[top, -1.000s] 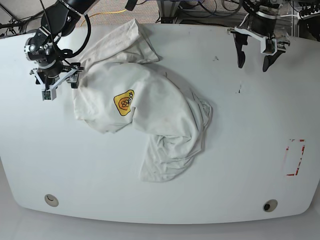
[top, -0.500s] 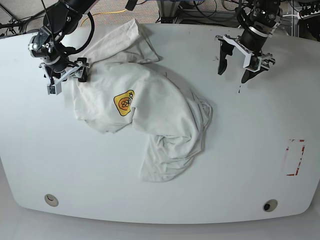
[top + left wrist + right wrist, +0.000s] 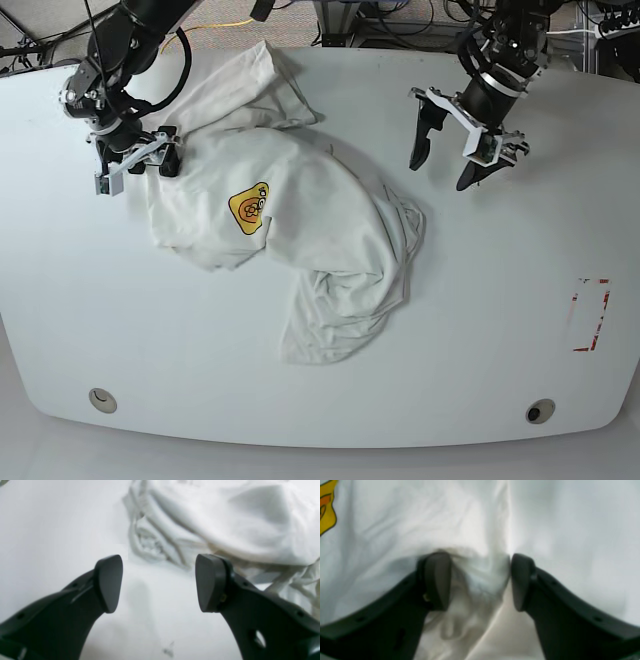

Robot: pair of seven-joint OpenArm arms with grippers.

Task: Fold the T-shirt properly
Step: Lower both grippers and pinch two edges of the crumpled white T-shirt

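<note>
One T-shirt (image 3: 300, 235), white and crumpled, lies left of centre in the base view, its single yellow logo (image 3: 249, 207) facing up. It rests on a white table (image 3: 500, 300) with rounded corners; cables run along the floor at the top edge. Two grippers show. At upper right, the left gripper (image 3: 444, 167) hangs spread wide over bare table, holding nothing. At upper left, the right gripper (image 3: 480, 580) has its fingers partly apart, straddling a bunched fold of the shirt's edge.

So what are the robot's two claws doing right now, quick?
Left gripper: open, holding nothing, above the table beside the T-shirt.
Right gripper: open, with a bunch of shirt cloth between its jaws, not clamped yet.
</note>
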